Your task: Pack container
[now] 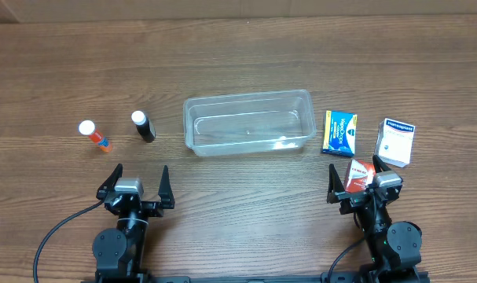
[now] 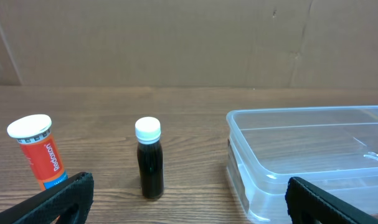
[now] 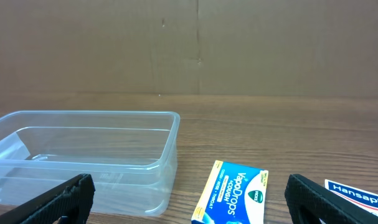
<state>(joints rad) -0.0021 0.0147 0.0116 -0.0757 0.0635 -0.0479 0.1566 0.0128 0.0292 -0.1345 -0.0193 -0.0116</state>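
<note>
My left gripper [image 1: 141, 174] and right gripper [image 3: 189, 183] sit spread wide, ready to pick. The clear container [image 1: 246, 97] lies ahead between them, mouth up for packing. A dark bottle [image 1: 144, 126] and an orange tube [image 1: 93, 134] stand before my left, and a blue-and-yellow box [image 1: 339, 131] lies before my right.

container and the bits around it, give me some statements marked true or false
1. The container has nothing in it. True.
2. The dark bottle lies on its side. False: it stands upright with its white cap on top.
3. The VapoDrops box lies outside the container, on the right arm's side. True.
4. The left pincer grips the orange tube. False: it is open and holds nothing, and the tube stands apart from it on the table.
</note>
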